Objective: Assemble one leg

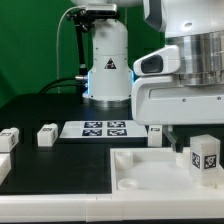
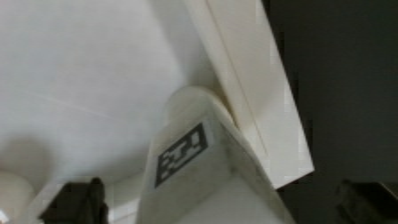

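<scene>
A white leg (image 1: 205, 158) with a black-and-white tag stands upright in a corner of the large white tray-like piece (image 1: 140, 172), at the exterior view's right. My gripper (image 1: 190, 138) hangs straight over it. In the wrist view the leg (image 2: 192, 150) lies between my two dark fingertips (image 2: 75, 200), close to one and with a gap to the other. My gripper (image 2: 222, 205) is open around it. The leg's far end rests against the tray's raised rim (image 2: 249, 80).
The marker board (image 1: 105, 128) lies at the table's middle. Three more legs lie near it: one at the far left (image 1: 8, 138), one beside it (image 1: 46, 134), one right of the board (image 1: 155, 133). The robot base (image 1: 105, 60) stands behind.
</scene>
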You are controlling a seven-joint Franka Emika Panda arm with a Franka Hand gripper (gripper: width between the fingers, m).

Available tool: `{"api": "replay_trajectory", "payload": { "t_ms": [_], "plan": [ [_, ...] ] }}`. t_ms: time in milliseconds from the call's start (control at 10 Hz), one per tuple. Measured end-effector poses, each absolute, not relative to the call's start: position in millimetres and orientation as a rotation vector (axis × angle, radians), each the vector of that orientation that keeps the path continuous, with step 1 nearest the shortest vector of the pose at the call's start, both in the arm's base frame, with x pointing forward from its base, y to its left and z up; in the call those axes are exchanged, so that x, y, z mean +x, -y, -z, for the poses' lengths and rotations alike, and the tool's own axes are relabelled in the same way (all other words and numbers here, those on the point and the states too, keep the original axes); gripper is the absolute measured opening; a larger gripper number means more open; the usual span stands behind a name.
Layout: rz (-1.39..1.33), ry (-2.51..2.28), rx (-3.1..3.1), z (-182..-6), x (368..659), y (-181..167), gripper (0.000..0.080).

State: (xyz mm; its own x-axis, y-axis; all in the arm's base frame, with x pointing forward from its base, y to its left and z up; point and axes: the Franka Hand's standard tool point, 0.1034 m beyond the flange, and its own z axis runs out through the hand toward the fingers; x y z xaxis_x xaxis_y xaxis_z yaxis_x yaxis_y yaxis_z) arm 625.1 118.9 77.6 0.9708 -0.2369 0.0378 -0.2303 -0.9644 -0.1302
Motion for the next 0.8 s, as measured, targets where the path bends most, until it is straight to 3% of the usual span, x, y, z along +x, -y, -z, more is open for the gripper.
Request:
{"api": "replay_trajectory", "payload": {
  "t_ms": [400, 600, 700, 800],
  "plan": [
    [0.11, 0.168, -3.03, -76.6, 624.4, -118.8, 0.0649],
    [0.11, 0.165, -3.03, -76.5, 624.4, -118.7, 0.039],
    [0.11, 0.164, -3.031, -76.5, 624.5, -118.0, 0.039],
    [0.109, 0.153, -3.031, -76.4, 624.5, -117.8, 0.0291]
  ]
}}
